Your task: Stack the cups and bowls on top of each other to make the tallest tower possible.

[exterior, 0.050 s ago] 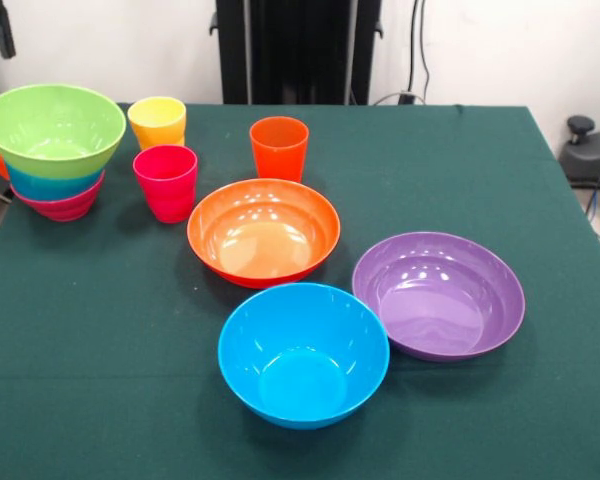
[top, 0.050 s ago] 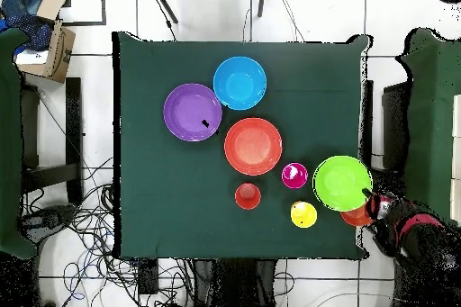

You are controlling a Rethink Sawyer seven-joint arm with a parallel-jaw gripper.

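Front view: lime green bowl (exterior, 0.050 s ago: 53, 128) tops tower (exterior, 0.050 s ago: 56, 180).

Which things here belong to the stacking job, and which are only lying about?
For the job: yellow ridged plastic cup, red-pink ridged plastic cup, orange ridged plastic cup, glossy orange plastic bowl, glossy blue plastic bowl, glossy purple plastic bowl, nested pile of plastic bowls, lime green on top.
Lying about: brown cardboard box, dark cables on the floor.
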